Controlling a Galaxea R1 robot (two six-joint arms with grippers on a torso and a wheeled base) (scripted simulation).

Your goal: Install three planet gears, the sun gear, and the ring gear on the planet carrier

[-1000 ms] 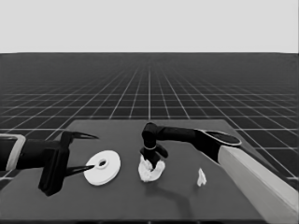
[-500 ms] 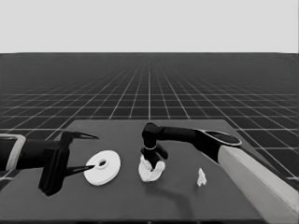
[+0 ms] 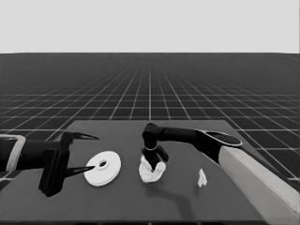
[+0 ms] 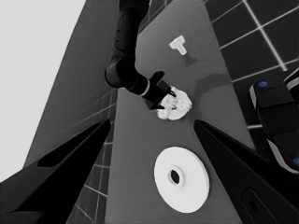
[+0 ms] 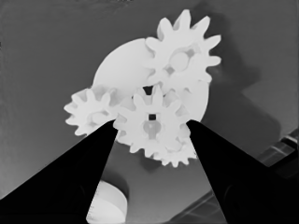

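My right gripper (image 5: 152, 128) hangs over the smaller round part (image 3: 151, 171), fingers wide around the centre gear (image 5: 150, 125), three gears (image 5: 183, 58) seated. Beside it lies the larger round part (image 3: 102, 167), under my parked, spread left gripper (image 3: 86, 153). Judged: centre gear still being fitted; then, capping.

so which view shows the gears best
The right wrist view: the gears fill it, teeth distinct, on the smaller round part. The head view and left wrist view show only a small white clump under the right arm.
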